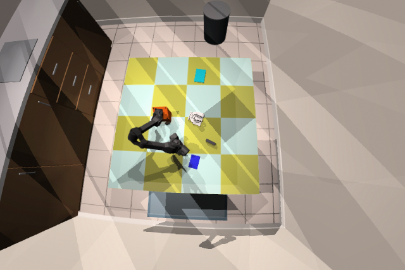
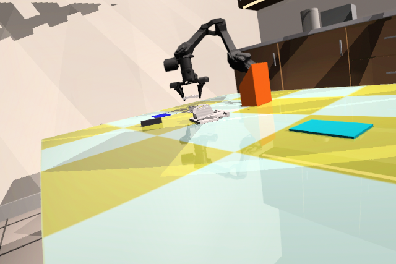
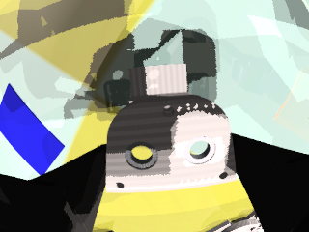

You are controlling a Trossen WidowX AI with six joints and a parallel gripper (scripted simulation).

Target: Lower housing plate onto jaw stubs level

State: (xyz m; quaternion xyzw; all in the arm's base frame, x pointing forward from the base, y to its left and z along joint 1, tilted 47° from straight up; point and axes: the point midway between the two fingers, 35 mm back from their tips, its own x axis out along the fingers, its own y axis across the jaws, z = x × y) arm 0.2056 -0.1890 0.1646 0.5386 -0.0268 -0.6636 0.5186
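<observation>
My gripper (image 2: 192,97) (image 3: 169,146) is shut on the housing plate (image 2: 190,96) (image 3: 171,166), a pale plate with two round holes, a rounded edge and a ribbed tab. The fingers hold it by its two sides, roughly level and raised off the table. The white base assembly (image 1: 196,118) (image 2: 204,114) with the jaws stands on the table, to one side of the held plate. Only its edge shows at the bottom right of the wrist view (image 3: 245,226). The fit of the jaws on their pins is too small to tell.
A dark grey block (image 1: 210,141) (image 2: 151,122) and a flat blue tile (image 1: 194,161) (image 2: 161,115) (image 3: 29,132) lie near the assembly. An orange block (image 1: 166,114) (image 2: 262,85) stands at the arm's base. A cyan tile (image 1: 200,76) (image 2: 331,128) lies farther off.
</observation>
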